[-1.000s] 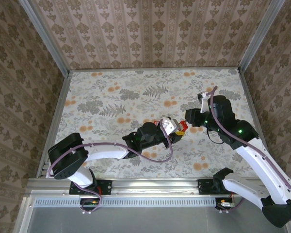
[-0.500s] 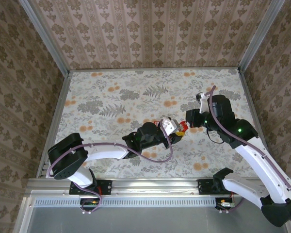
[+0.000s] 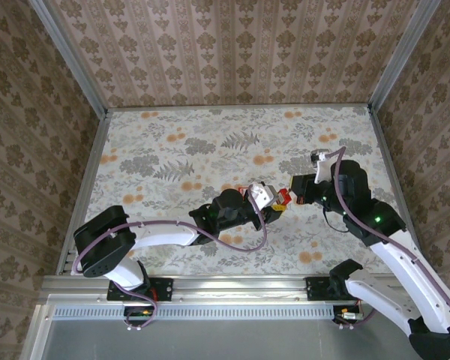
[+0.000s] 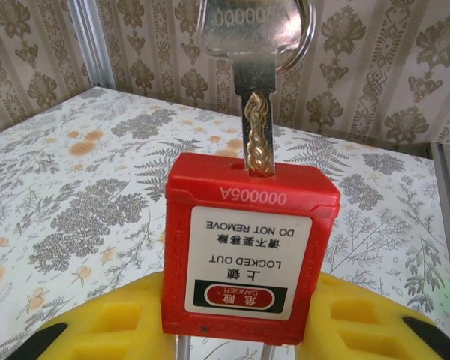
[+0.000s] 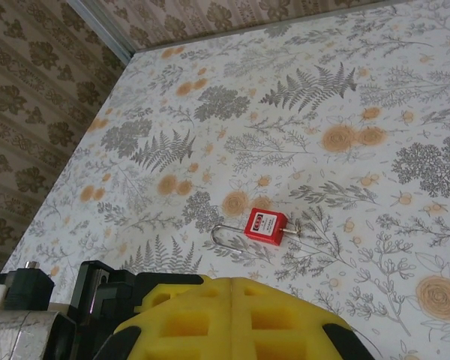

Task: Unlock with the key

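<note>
A red padlock (image 4: 249, 247) with a white "LOCKED OUT" label sits between the yellow pads (image 4: 97, 326) of my left gripper (image 4: 247, 334), which is shut on its body. The silver key (image 4: 256, 112) stands in the keyhole on the lock's far end, with its ring above. From above, the left gripper (image 3: 272, 202) holds the padlock (image 3: 283, 197) over the table's middle right. My right gripper (image 3: 298, 191) is just right of it, apart from the key. Its yellow pads (image 5: 195, 315) are pressed together on nothing. The right wrist view has a red padlock (image 5: 266, 225) with a key lying flat on the cloth.
The table (image 3: 172, 150) carries a floral cloth, enclosed by patterned walls. Metal rails run along the left edge (image 3: 82, 180) and the right edge (image 3: 390, 161). The left arm (image 3: 157, 234) stretches low across the near middle.
The right gripper has closed and its arm has drawn back a little to the right, away from the lock. The left gripper and padlock have stayed put.
</note>
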Robot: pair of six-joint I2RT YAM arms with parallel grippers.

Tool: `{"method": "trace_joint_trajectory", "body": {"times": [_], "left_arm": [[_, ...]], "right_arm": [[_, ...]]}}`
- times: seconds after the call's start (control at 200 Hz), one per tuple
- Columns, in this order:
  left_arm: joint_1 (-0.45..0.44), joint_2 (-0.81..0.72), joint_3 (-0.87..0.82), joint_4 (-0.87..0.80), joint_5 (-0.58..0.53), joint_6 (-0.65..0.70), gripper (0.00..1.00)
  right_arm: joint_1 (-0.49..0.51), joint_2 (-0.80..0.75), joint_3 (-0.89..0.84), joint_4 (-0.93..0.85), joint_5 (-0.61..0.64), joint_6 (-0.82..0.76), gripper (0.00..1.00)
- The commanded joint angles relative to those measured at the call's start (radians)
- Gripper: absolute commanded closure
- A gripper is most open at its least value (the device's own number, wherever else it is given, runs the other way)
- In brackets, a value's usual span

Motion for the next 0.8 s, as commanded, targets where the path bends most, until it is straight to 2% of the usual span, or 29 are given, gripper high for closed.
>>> {"method": "trace_joint_trajectory", "body": {"times": [0.0,0.28,0.47,0.795], "left_arm": [[0.015,-0.054,0.055,0.055,-0.013,-0.032,0.83],[0.016,-0.068,0.053,0.086,-0.054,-0.022,0.83],[0.017,-0.086,0.037,0.137,-0.057,-0.025,0.83],[0.016,-0.093,0.045,0.15,-0.021,-0.002,0.83]], "right_arm": [[0.048,-0.015,-0.048,0.019,0.053,0.028,1.0],[0.128,-0.036,-0.105,0.028,0.184,0.091,1.0],[0.133,-0.051,-0.148,0.037,0.252,0.142,1.0],[0.193,0.022,-0.166,0.122,0.16,0.135,1.0]]}}
